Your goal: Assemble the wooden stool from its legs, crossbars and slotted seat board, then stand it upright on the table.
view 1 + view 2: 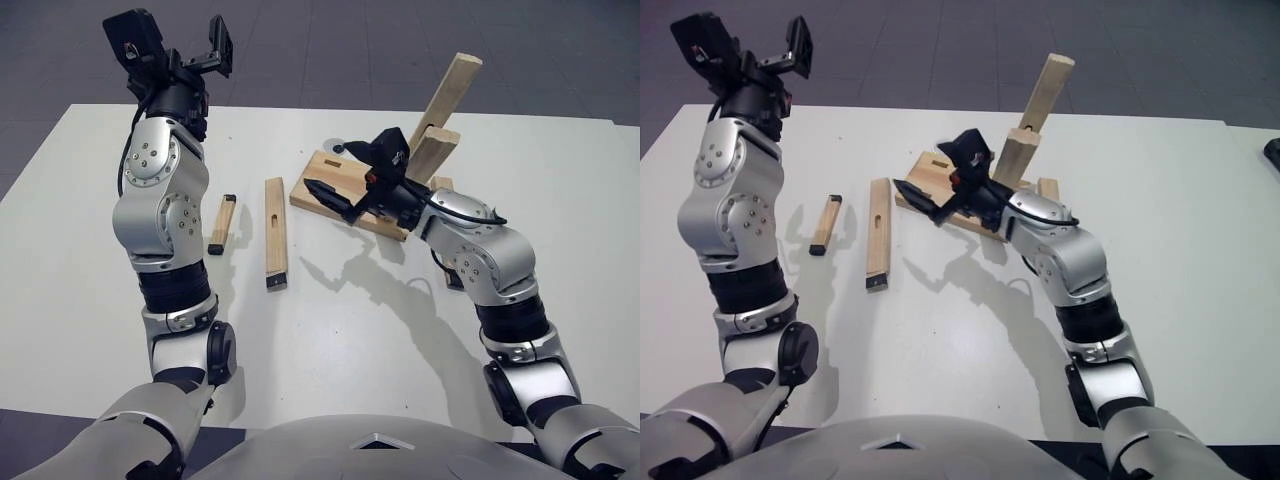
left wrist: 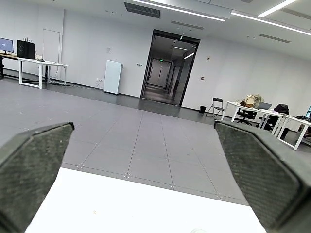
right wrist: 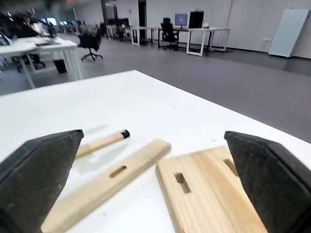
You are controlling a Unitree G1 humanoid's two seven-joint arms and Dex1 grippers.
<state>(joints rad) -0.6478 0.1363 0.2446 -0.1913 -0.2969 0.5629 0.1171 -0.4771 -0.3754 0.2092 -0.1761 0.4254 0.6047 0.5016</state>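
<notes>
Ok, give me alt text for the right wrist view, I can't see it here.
The open right gripper hangs low over the slotted seat board on the white table. Beside the board lie a long slotted wooden bar and, beyond it, a shorter dark-tipped piece.

— What do the arms look like?
— The left arm (image 1: 160, 205) and right arm (image 1: 495, 265) have rounded silver shells, black bands at the joints and small dark screws on the round caps.
— Any wiring?
— A black cable (image 1: 124, 160) by the left arm. The left gripper (image 2: 143, 125) and right gripper (image 3: 154, 132) are black, with cross-hatched pads (image 2: 255, 167).
</notes>
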